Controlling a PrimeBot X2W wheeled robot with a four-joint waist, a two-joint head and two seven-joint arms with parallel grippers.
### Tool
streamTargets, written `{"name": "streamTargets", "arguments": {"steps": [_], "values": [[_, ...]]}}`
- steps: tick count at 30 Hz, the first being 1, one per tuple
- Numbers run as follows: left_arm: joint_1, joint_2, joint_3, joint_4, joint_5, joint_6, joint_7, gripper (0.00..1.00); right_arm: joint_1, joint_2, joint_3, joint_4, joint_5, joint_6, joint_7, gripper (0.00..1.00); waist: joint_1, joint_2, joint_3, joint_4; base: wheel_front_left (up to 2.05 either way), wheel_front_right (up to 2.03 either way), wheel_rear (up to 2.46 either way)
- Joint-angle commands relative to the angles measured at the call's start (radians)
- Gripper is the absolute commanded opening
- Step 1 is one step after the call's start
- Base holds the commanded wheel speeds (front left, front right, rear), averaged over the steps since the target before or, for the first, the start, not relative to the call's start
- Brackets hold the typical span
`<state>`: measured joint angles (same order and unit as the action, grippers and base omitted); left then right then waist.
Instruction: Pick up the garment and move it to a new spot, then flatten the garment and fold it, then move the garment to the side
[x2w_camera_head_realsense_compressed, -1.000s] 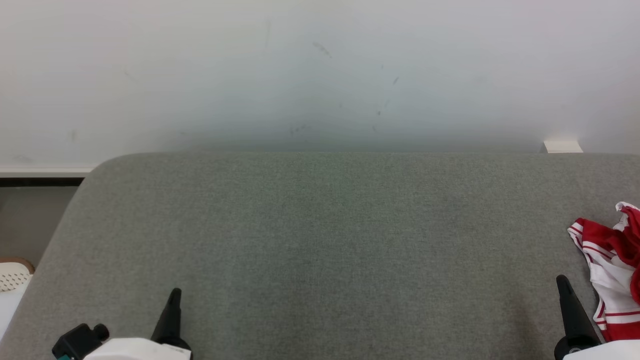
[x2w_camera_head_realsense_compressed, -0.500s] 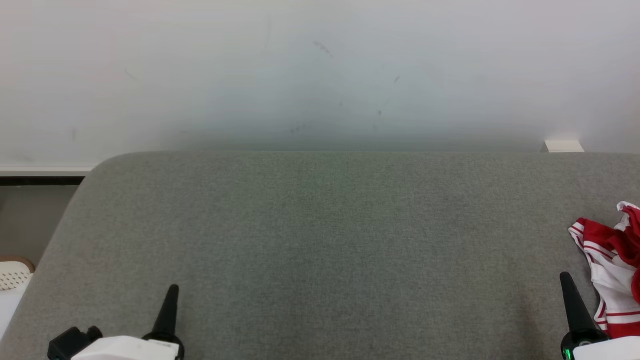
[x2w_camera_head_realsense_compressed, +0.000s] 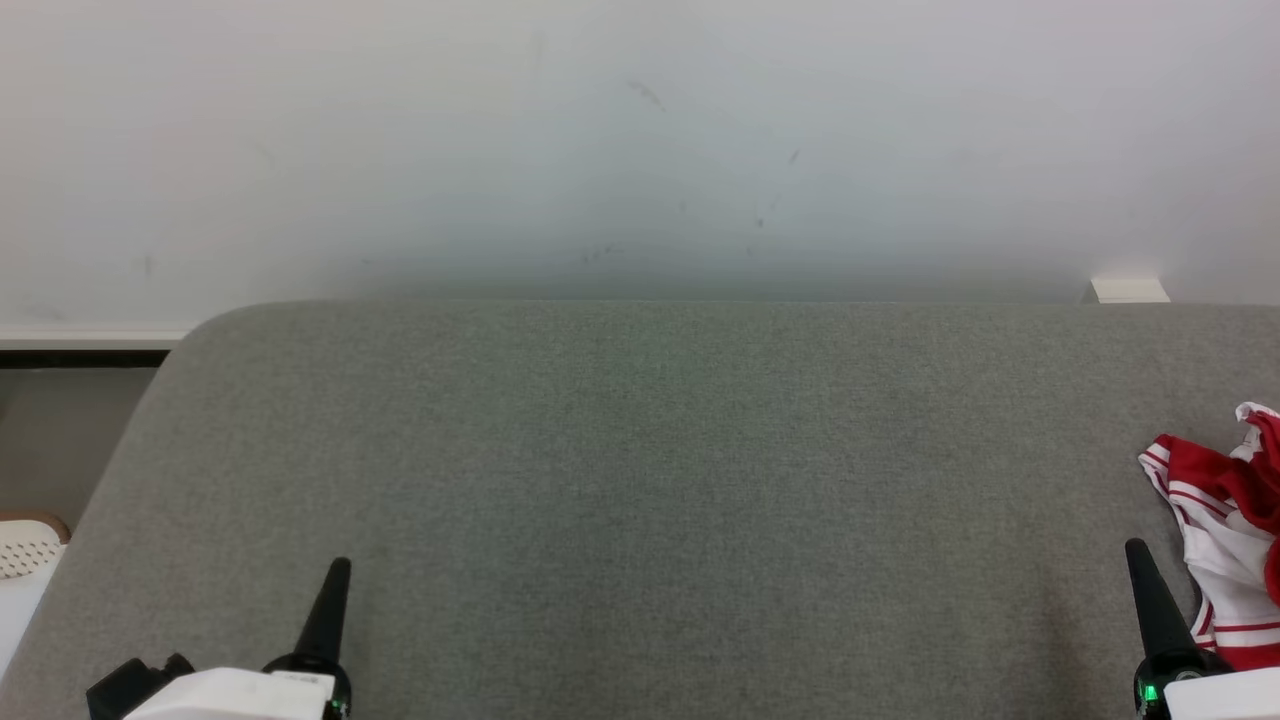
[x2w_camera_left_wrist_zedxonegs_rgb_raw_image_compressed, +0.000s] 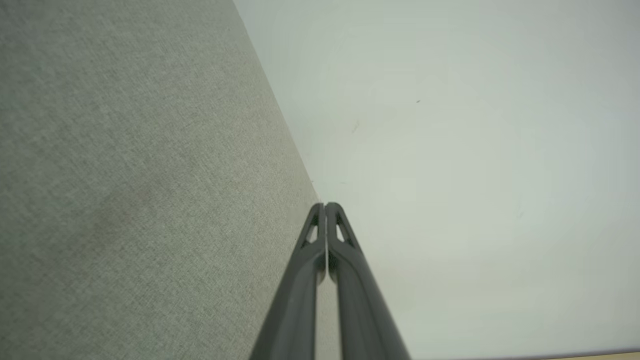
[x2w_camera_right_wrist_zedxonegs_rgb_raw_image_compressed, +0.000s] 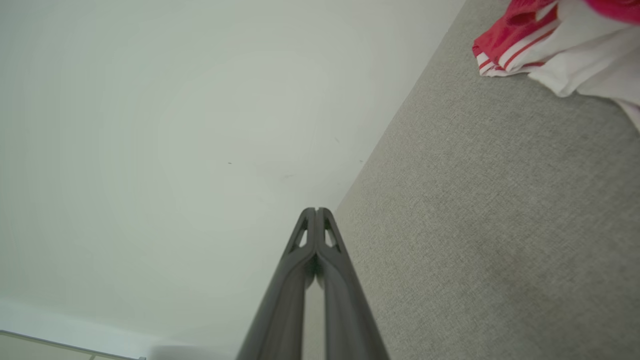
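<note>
The garment (x2w_camera_head_realsense_compressed: 1225, 540) is a crumpled red and white striped piece lying at the right edge of the grey padded surface (x2w_camera_head_realsense_compressed: 650, 480); in the right wrist view the garment (x2w_camera_right_wrist_zedxonegs_rgb_raw_image_compressed: 555, 40) sits at the top right. My right gripper (x2w_camera_head_realsense_compressed: 1135, 548) stands shut just left of the garment, apart from it, with nothing held; its tips (x2w_camera_right_wrist_zedxonegs_rgb_raw_image_compressed: 316, 211) meet in the right wrist view. Low on the left, my left gripper (x2w_camera_head_realsense_compressed: 341, 565) is shut and empty over bare grey fabric, and its tips (x2w_camera_left_wrist_zedxonegs_rgb_raw_image_compressed: 325, 205) are pressed together.
A pale wall (x2w_camera_head_realsense_compressed: 640, 150) rises behind the grey surface's far edge. A small white block (x2w_camera_head_realsense_compressed: 1128, 291) sits at the back right. Past the surface's rounded left corner are floor and a white perforated object (x2w_camera_head_realsense_compressed: 25, 548).
Both grippers have risen slightly in the head view, the left one drifting a little left. The garment lies as before.
</note>
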<state>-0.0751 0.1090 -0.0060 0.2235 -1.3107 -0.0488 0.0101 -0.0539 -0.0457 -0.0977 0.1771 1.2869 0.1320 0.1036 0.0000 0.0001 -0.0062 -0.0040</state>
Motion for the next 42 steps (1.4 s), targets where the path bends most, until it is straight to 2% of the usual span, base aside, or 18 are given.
{"name": "streamTargets", "arguments": {"steps": [1, 42], "values": [[-0.016, -0.001, 0.012, -0.002, -0.025, -0.008, 0.008, 0.0, -0.018, -0.007, -0.004, 0.001, 0.026, -0.002, 0.0, 0.0, 0.0, -0.0001, 0.0, 0.0, 0.0, 0.0, 0.0], [-0.034, -0.046, 0.103, 0.022, -0.315, -0.086, 0.089, 0.0, -0.06, -0.008, -0.019, 0.069, 0.321, -0.002, 0.011, 0.0, 0.0, -0.0001, 0.009, 0.004, 0.0, 0.0, 0.0]]}}
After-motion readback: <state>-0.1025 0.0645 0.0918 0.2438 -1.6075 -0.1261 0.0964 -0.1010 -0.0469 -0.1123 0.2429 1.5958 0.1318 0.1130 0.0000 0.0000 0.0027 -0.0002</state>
